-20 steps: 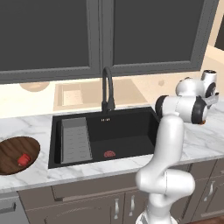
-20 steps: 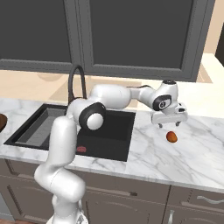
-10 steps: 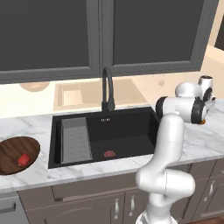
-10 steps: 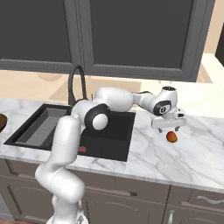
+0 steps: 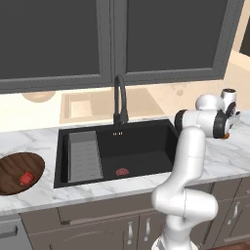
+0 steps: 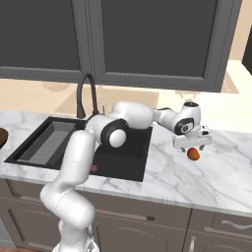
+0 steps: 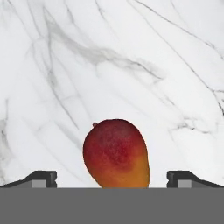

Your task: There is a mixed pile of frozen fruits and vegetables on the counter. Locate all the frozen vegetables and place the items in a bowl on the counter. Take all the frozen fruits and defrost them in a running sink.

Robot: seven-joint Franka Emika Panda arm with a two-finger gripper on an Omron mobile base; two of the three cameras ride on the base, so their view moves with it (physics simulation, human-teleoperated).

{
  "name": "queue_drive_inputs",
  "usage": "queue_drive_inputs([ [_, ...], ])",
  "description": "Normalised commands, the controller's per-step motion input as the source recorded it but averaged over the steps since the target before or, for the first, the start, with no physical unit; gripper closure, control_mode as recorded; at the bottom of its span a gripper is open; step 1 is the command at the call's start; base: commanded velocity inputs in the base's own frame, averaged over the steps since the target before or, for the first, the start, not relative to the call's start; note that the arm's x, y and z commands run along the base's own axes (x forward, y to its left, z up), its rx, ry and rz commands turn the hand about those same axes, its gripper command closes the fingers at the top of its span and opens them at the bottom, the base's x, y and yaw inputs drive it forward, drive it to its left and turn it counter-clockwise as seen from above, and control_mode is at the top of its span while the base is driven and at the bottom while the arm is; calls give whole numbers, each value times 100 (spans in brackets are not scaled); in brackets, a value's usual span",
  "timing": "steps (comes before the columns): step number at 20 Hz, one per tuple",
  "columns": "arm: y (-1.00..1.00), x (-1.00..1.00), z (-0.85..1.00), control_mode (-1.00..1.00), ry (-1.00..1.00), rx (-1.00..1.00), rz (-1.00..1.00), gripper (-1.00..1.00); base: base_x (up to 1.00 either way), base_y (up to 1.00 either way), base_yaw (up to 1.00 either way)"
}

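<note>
On the tabletop (image 6: pixel 216 172) right of the sink (image 6: pixel 125 152), your claw (image 6: pixel 192 146) has dropped lower over the orange-red fruit (image 7: pixel 116 154) than a second ago, fingers spread wide, nothing pinched; fruit lies between the tips, so a grasp looks imminent. Red chunk (image 5: pixel 26 177) already sits in the bowl (image 5: pixel 10 168)

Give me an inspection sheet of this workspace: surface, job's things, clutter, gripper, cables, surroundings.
Surface: white marble counter, grey veining.
Job's things: orange-red fruit lies on the counter right of the black sink; small red chunk sits in the wooden bowl left of the sink.
Clutter: nothing seen.
Gripper: gripper open, over the fruit, fingertips on either side of it.
Cables: nothing seen.
Surroundings: black gooseneck faucet, dark wall cabinets above, drawers below.
</note>
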Motion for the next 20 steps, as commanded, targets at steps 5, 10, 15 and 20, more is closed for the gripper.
queue_drive_inputs([
  [5,-13,20,-3,-100,0,0,0,-100,0,0,0],
  [10,16,-5,-28,-100,6,0,-1,-100,0,0,0],
  [15,11,-12,-31,-100,7,2,-3,-100,0,0,0],
  [20,1,-11,-29,-100,5,2,-3,100,0,0,0],
])
